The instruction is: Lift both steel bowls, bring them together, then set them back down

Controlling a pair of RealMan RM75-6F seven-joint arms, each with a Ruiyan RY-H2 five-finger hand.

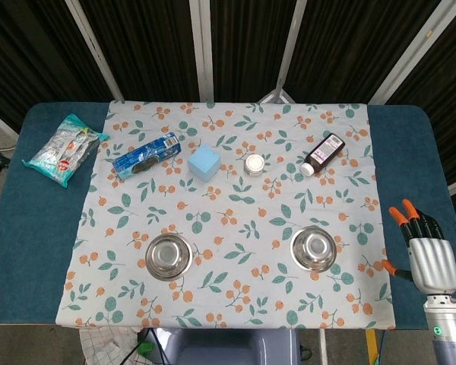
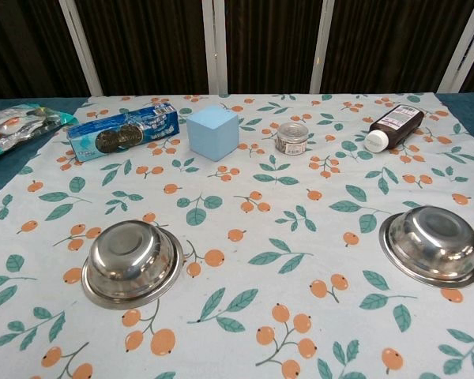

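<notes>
Two steel bowls lie upside down on the leaf-and-berry tablecloth, well apart from each other. The left bowl is near the front left, and the right bowl is near the front right. My right hand hovers at the table's right edge, to the right of the right bowl and apart from it. Its orange-tipped fingers are stretched out and hold nothing. It appears only in the head view. My left hand shows in neither view.
Along the far side lie a silvery snack bag, a blue cookie pack, a light blue cube, a small jar and a dark bottle on its side.
</notes>
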